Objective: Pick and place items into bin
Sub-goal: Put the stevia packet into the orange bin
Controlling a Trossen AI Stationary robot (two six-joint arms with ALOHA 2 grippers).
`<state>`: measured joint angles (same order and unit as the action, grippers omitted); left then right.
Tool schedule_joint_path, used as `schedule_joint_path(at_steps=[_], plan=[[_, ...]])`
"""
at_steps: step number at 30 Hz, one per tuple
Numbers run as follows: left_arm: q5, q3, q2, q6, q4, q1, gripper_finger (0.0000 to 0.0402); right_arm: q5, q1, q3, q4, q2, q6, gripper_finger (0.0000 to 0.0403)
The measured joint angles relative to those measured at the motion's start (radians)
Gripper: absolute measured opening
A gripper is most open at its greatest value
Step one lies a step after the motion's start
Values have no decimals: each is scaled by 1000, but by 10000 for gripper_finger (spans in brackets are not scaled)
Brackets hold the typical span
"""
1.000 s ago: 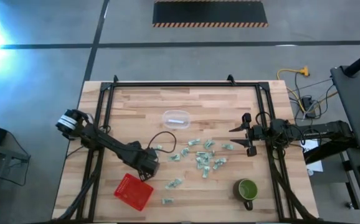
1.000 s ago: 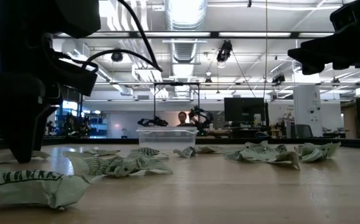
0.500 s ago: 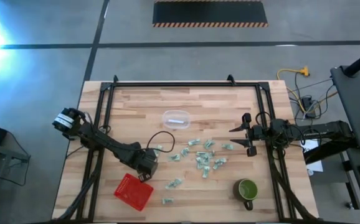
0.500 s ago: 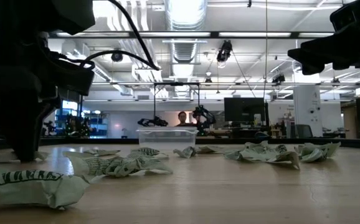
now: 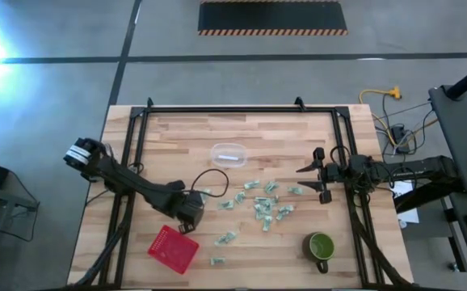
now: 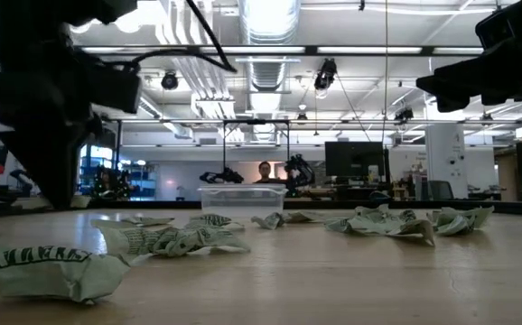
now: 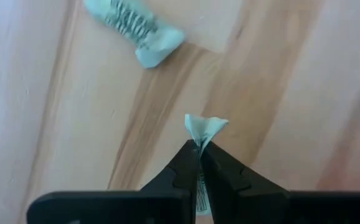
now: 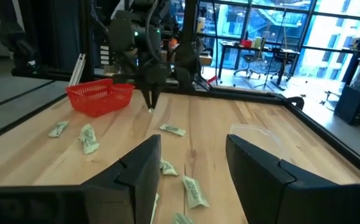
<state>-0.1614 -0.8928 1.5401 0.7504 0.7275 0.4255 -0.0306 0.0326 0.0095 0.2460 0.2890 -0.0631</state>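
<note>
My left hand [image 7: 198, 148] pinches one small wrapped piece [image 7: 203, 129] above the desk [image 7: 279, 81], with the red basket [image 5: 173, 247] close beside it.

A green mug [image 5: 321, 246] stands on the wooden counter [image 5: 282, 133] near its right front corner. A clear plastic tub [image 5: 229, 154] sits toward the far middle. A yellow cable [image 5: 376, 95] lies on the floor beyond.

Bright ceiling lights [image 6: 263, 18] overhead; glare washes the high view's left corner.
</note>
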Motion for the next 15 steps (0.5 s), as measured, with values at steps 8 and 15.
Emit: schedule_joint_path(at_steps=[8, 15], plan=[[-11, -25, -146, -31, -2, 58, 3, 0, 0, 0, 9, 4, 0, 168], [-55, -24, -222, 23, -3, 198, 1, -1, 0, 0, 47, 27, 4, 167]])
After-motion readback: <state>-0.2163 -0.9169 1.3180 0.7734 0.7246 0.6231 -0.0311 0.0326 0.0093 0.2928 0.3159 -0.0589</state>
